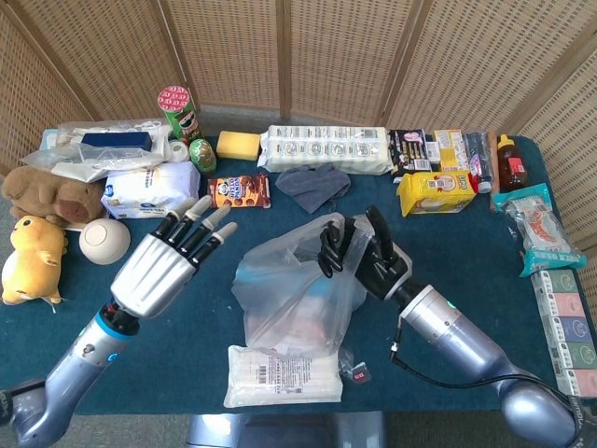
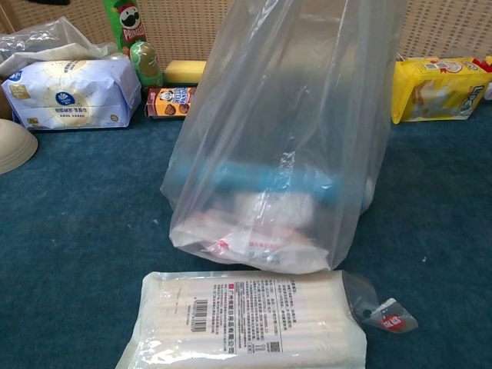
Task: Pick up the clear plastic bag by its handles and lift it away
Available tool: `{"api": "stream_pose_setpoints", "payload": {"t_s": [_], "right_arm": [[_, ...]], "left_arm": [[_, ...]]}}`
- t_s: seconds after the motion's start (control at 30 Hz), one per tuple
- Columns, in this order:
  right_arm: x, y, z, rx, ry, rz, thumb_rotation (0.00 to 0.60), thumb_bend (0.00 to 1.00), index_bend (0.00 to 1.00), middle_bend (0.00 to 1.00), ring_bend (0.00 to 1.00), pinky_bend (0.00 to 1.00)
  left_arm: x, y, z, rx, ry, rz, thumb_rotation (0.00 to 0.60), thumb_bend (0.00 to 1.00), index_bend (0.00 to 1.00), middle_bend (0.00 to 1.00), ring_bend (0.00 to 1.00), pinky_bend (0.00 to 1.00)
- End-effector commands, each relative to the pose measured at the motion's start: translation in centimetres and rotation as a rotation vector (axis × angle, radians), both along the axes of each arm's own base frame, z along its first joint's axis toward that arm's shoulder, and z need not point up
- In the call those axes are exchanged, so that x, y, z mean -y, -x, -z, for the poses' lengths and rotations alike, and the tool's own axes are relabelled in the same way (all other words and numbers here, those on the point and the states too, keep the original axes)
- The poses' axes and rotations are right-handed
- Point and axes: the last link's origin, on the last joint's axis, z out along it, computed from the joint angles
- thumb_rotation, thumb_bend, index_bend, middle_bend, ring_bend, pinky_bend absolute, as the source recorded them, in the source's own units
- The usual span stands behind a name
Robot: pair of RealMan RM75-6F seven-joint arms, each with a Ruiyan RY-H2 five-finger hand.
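At the centre of the head view the clear plastic bag (image 1: 297, 297) hangs from the right hand (image 1: 362, 258), whose dark fingers are curled around the gathered handles at the bag's top, just right of the frame's middle. The silver right arm runs from that hand down to the lower right corner. In the chest view the same clear plastic bag (image 2: 280, 154) fills the middle of the frame, its top going out past the upper edge, so neither hand shows there; inside it lie a light blue tube-shaped item (image 2: 254, 175) and some white and pink packets at the bottom. Whether the bag's base rests on the dark teal cloth-covered surface (image 1: 448, 261) or hangs just clear of it cannot be told. Just below the bag, at the lower middle of both views, lies a flat white packet with a barcode label (image 2: 246, 319), apart from the bag's bottom in the chest view. The left hand (image 1: 168, 261) is at the left of centre in the head view, raised, with its fingers spread and straight and nothing in it, well apart from the bag. Along the upper left stand a green tube-shaped crisp can (image 1: 179, 112), a white and blue soft tissue pack (image 1: 149, 191) and a yellow plush toy (image 1: 33, 257) at the left edge.
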Motion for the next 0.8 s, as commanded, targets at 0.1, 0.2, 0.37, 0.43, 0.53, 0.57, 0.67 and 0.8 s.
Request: {"api": "stream_pose_setpoints", "payload": {"t_s": [0.1, 0.2, 0.37, 0.43, 0.53, 0.57, 0.67, 0.8], "right_arm": [[0.1, -0.6, -2.7, 0.081, 0.012, 0.043, 0.377, 0.16, 0.63, 0.72, 0.76, 0.72], [-0.1, -1.5, -4.1, 0.107, 0.030, 0.040, 0.468, 0.16, 0.63, 0.72, 0.76, 0.75], [-0.6, -3.2, -6.1, 0.136, 0.051, 0.020, 0.549, 0.16, 0.63, 0.72, 0.76, 0.76], [-0.7, -3.9, -6.8, 0.148, 0.061, 0.014, 0.579, 0.16, 0.63, 0.72, 0.77, 0.77], [-0.8, -4.8, -8.0, 0.162, 0.084, 0.010, 0.597, 0.16, 0.63, 0.73, 0.77, 0.77], [-0.9, -5.1, -8.3, 0.168, 0.090, 0.009, 0.598, 0.16, 0.64, 0.73, 0.77, 0.77], [-1.0, -5.7, -9.0, 0.179, 0.093, 0.006, 0.600, 0.16, 0.63, 0.73, 0.77, 0.77], [-0.9, -6.5, -10.0, 0.201, 0.104, 0.003, 0.600, 0.16, 0.64, 0.73, 0.77, 0.77]], "left_arm": [[3.5, 5.1, -0.6, 0.014, 0.012, -0.122, 0.600, 0.08, 0.13, 0.14, 0.01, 0.16], [5.3, 7.3, -0.6, 0.032, 0.007, -0.188, 0.600, 0.08, 0.13, 0.14, 0.01, 0.16], [7.7, 10.1, -0.7, 0.065, 0.002, -0.282, 0.600, 0.08, 0.13, 0.14, 0.01, 0.16], [8.6, 11.1, -0.9, 0.082, -0.005, -0.314, 0.600, 0.08, 0.13, 0.14, 0.01, 0.16], [10.0, 12.6, -1.0, 0.098, -0.008, -0.370, 0.600, 0.08, 0.13, 0.14, 0.01, 0.16], [10.4, 13.1, -1.0, 0.102, -0.008, -0.386, 0.600, 0.08, 0.13, 0.14, 0.01, 0.16], [11.3, 14.0, -1.0, 0.113, -0.010, -0.421, 0.600, 0.08, 0.13, 0.14, 0.01, 0.16], [12.4, 15.5, -1.0, 0.135, -0.008, -0.495, 0.600, 0.08, 0.13, 0.14, 0.01, 0.16]]}}
